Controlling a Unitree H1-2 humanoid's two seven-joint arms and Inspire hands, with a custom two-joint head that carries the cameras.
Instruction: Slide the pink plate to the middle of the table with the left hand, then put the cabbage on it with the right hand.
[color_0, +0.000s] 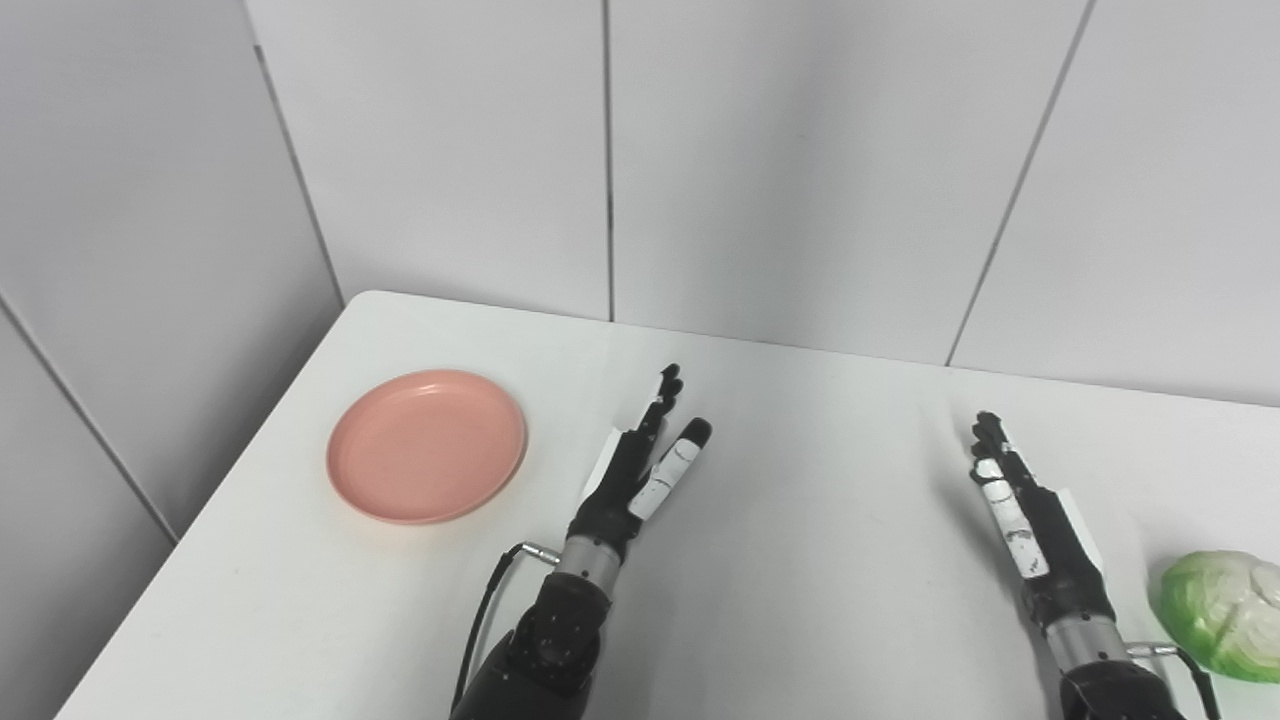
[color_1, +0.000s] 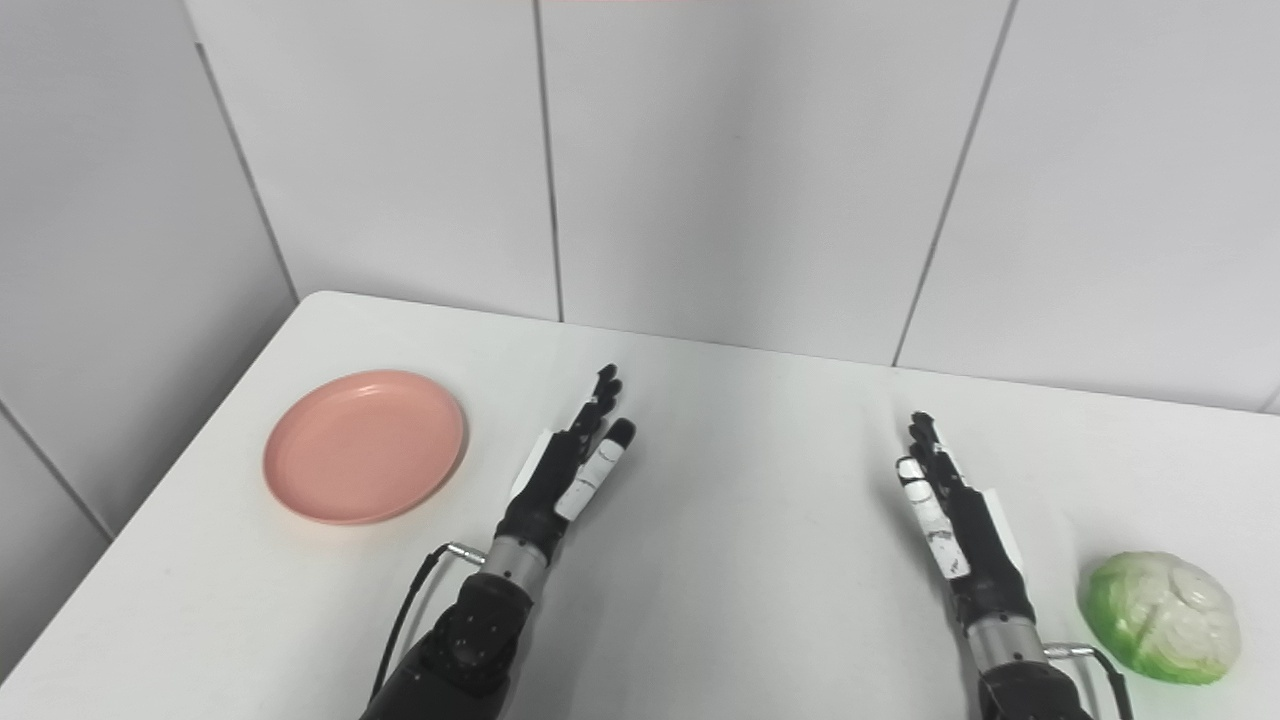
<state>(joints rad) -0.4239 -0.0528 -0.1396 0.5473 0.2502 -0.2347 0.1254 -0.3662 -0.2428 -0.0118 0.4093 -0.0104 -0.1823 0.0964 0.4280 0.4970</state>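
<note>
The pink plate (color_0: 427, 446) lies on the white table (color_0: 800, 560) near its left edge, at about nine o'clock from the left robot hand (color_0: 640, 460), apart from it with bare table between. That robot hand is spread flat, fingers extended toward twelve o'clock, holding nothing. The right robot hand (color_0: 1020, 500) is likewise spread and empty, with the cabbage (color_1: 1160, 617) at roughly four o'clock from it, just beside its wrist; no writing is legible anywhere.

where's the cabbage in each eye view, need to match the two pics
Left eye view: cabbage at the lower right, cut off by the right edge.
Right eye view: cabbage at the lower right, fully in view.
Shared landmark: it lies just right of the right hand, apart from it.
</note>
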